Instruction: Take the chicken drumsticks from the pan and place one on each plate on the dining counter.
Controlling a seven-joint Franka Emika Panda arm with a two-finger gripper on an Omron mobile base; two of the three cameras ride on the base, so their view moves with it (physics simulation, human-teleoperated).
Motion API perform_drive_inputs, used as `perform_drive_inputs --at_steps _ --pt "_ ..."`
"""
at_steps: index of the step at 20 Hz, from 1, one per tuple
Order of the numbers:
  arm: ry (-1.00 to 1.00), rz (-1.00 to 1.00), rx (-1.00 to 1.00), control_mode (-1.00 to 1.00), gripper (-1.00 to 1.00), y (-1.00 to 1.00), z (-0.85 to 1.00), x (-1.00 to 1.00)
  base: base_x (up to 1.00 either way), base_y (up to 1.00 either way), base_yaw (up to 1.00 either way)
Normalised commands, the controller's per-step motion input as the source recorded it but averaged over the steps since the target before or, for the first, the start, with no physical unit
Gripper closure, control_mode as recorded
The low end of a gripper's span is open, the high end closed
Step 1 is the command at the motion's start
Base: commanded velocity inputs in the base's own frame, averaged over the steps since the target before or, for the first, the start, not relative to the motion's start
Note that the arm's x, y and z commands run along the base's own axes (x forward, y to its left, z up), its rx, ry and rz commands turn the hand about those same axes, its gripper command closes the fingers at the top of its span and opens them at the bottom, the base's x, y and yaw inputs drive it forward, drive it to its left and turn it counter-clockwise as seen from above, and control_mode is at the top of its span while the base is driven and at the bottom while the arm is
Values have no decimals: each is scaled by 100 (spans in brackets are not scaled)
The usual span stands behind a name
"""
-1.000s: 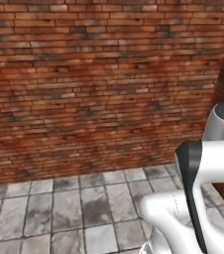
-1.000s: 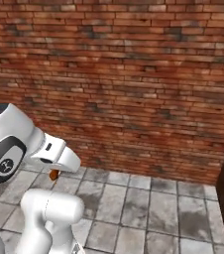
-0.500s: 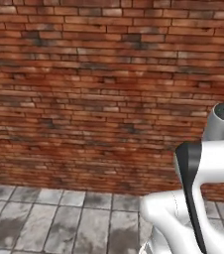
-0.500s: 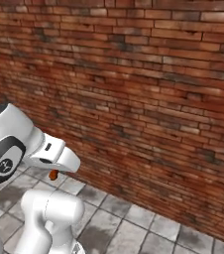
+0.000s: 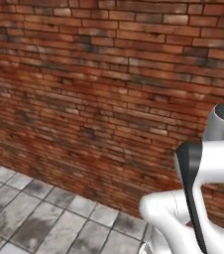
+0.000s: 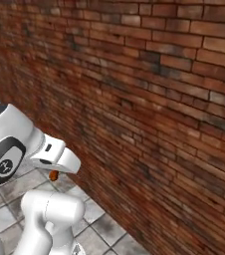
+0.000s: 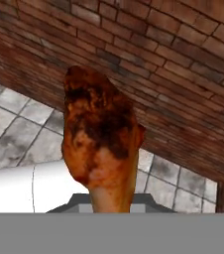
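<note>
Left base view has the arm (image 5: pixel 203 198) before a brick wall (image 5: pixel 84 89), right base view a drumstick (image 6: pixel 54 175) tip below the hand, and hand view the pincer clamped on that drumstick (image 7: pixel 101 144), so I'd carry it level, grip firm, toward a plate.

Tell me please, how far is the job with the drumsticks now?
Done: one golden-brown chicken drumstick is out of the pan, judging by the grip. In hand: the gripper is shut on it, facing a red brick wall and grey floor tiles. Left: reaching a plate and setting it down.
</note>
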Motion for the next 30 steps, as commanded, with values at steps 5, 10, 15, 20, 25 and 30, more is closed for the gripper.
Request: perform_drive_inputs --at_steps 5,10,15,20,25,30 --pt "0 0 0 100 100 0 0 0 96 1 60" --pt "0 0 0 100 100 0 0 0 98 12 56" --pt "0 0 0 100 100 0 0 0 100 16 43" --pt "0 0 0 100 100 0 0 0 100 0 28" --pt "0 0 0 100 100 0 0 0 100 0 24" --pt "0 0 0 100 100 0 0 0 100 0 35"
